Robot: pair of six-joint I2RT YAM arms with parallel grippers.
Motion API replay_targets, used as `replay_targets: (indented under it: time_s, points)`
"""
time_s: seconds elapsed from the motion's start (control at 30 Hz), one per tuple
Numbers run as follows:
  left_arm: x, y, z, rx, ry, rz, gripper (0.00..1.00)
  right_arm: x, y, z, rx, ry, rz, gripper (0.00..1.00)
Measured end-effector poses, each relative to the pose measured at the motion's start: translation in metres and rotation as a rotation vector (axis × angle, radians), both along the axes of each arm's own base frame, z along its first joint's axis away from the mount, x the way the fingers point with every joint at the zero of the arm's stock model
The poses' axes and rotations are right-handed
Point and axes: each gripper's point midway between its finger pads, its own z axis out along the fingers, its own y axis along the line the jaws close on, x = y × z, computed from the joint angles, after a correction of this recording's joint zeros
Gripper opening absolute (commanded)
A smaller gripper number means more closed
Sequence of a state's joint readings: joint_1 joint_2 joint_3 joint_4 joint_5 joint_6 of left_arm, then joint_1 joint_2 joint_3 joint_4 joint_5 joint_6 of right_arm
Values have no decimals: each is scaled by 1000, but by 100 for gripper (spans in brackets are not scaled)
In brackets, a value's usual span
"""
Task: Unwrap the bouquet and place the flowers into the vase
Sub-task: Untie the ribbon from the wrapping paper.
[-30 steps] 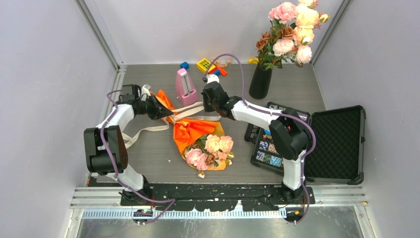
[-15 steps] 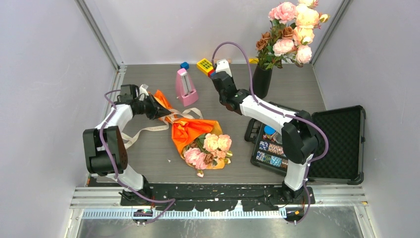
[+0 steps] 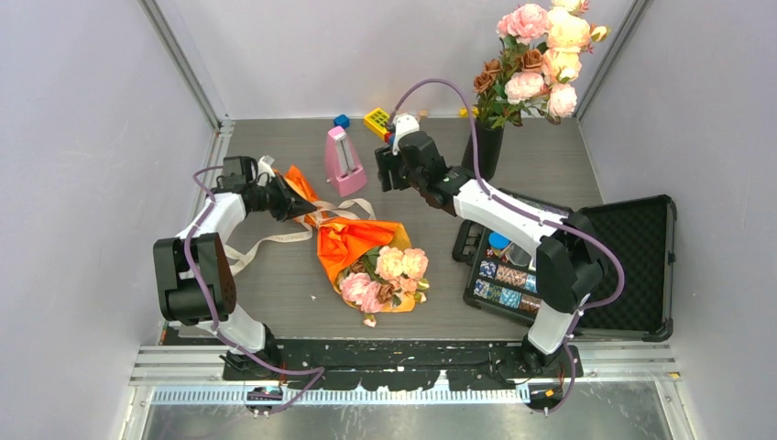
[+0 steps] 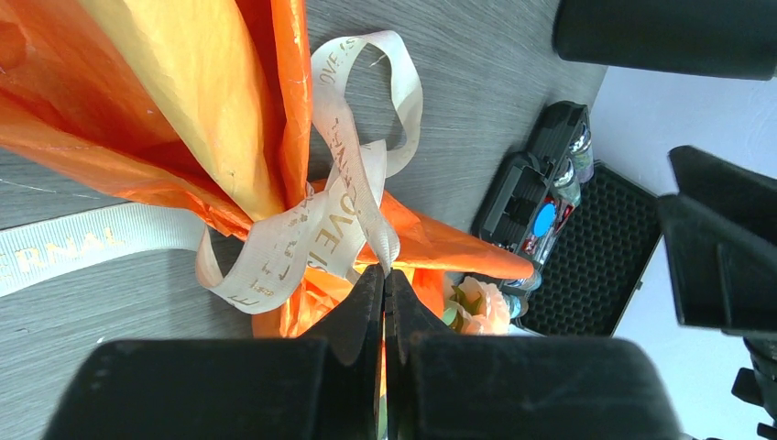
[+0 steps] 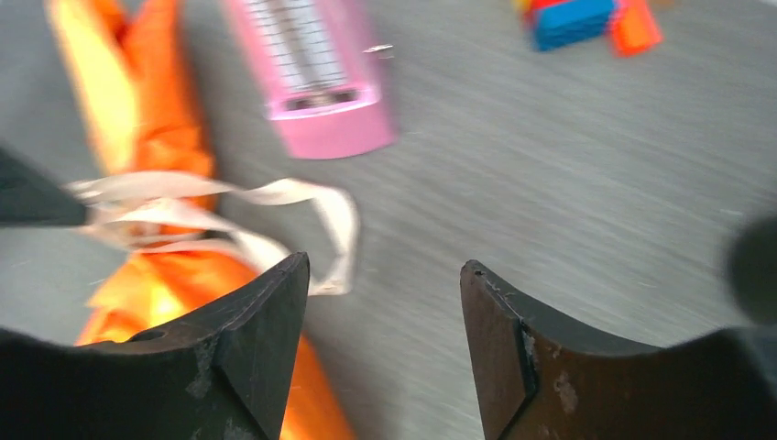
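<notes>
Ribbon [image 4: 321, 229] and bouquet paper [image 4: 183, 92] crowd the clenched left tool [image 4: 383, 272], its catch unclear; right tool [image 5: 385, 266] released, view blurred.

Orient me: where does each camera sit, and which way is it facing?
Top external: above and behind, looking down on the table; left arm and right arm show.
Left wrist: along the left gripper, shut on the bouquet, toward the ribbon.
Right wrist: past the open right gripper, down at the metronome.
Both wrist views show the ribbon.

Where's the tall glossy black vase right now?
Top view: the tall glossy black vase stands at the far right of the grey table, beyond the open black case and just right of the right tool.
</notes>
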State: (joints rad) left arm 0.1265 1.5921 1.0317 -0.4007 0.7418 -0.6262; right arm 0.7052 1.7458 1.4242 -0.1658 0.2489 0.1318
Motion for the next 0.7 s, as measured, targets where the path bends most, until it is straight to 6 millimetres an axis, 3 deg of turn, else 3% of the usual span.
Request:
replay_targets:
  time_s: [0.13, 0.27, 0.4, 0.5, 0.7]
  points:
    - [0, 0, 0, -1, 1, 1, 0, -20, 47, -13, 130, 102, 164, 68]
    - [0, 0, 0, -2, 1, 1, 0, -44, 95, -43, 154, 181, 303, 67]
    - [0, 0, 1, -1, -1, 0, 0, -64, 130, -74, 162, 259, 391, 68]
    - [0, 0, 1, -2, -1, 0, 0, -68, 143, -88, 174, 287, 425, 68]
    - [0, -1, 1, -4, -1, -1, 0, -58, 157, -101, 177, 270, 451, 68]
